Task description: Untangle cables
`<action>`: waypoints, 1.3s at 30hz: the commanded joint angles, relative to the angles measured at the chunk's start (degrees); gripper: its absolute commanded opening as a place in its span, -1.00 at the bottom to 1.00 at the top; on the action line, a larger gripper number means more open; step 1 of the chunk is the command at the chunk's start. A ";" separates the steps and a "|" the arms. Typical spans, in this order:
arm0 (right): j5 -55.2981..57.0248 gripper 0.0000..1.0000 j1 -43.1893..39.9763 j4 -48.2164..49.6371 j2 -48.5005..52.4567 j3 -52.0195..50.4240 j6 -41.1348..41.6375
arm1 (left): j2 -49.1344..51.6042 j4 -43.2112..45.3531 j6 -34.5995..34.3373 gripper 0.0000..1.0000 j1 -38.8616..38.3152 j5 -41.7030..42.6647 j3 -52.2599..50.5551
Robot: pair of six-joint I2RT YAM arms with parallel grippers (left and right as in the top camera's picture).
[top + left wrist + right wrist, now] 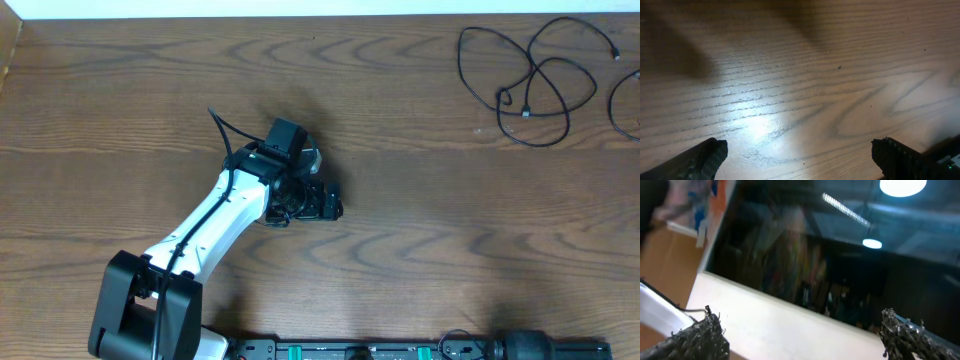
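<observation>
Overhead: black cables (503, 97) lie in loose overlapping loops on wooden table (420, 250), upper right of frame. Left arm (215, 220) at mid-left, well apart from cables; only bare wood between.
Left wrist: left gripper (800, 152) released, fingers spread wide over bare wood, grasping nothing.
Right wrist: right gripper (800, 322) released, spread wide, facing dark glass pane (840, 265).

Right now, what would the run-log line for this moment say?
left gripper: open, over bare table | right gripper: open, facing away from table | cables: looped, far right, untouched
</observation>
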 commanded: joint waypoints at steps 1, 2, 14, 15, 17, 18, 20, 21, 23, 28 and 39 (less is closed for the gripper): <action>0.52 0.98 0.35 -0.83 -1.25 2.62 -1.68 | 0.04 -0.20 0.96 0.96 -0.09 0.31 0.72; 0.52 0.99 0.26 -1.07 -1.38 3.34 -1.70 | 0.04 -0.20 0.96 0.96 -0.09 0.33 0.72; 0.72 0.99 -0.50 -2.12 -2.29 9.22 -1.88 | 0.04 -0.20 0.98 0.96 -0.09 0.33 0.72; 0.72 0.99 -0.50 -2.12 -2.43 9.57 -2.08 | 0.04 -0.20 0.96 0.96 -0.09 0.31 0.72; 0.72 0.98 -0.50 -2.25 -2.91 10.16 -3.37 | 0.04 -0.20 0.96 0.96 -0.09 0.31 0.72; 0.72 0.99 -0.52 -2.99 -3.41 10.97 -5.11 | 0.04 -0.20 0.98 0.96 -0.09 0.31 0.72; 0.70 0.99 -0.50 -4.20 -3.41 12.55 -6.05 | 0.04 -0.20 0.98 0.96 -0.09 0.31 0.72; 0.70 0.99 -0.52 -4.33 -3.41 13.29 -6.64 | 0.04 -0.20 0.98 0.96 -0.09 0.31 0.72; 0.72 0.99 -0.52 -4.48 -3.41 14.60 -7.06 | 0.04 -0.20 0.98 0.96 -0.09 0.31 0.72; 0.72 0.98 -1.25 -5.35 -3.41 16.94 -9.49 | 0.04 -0.20 0.98 0.96 -0.09 0.31 0.72; 2.91 0.98 -3.02 -5.38 -3.41 15.56 -14.67 | 0.04 -0.20 0.98 0.96 -0.09 0.31 0.72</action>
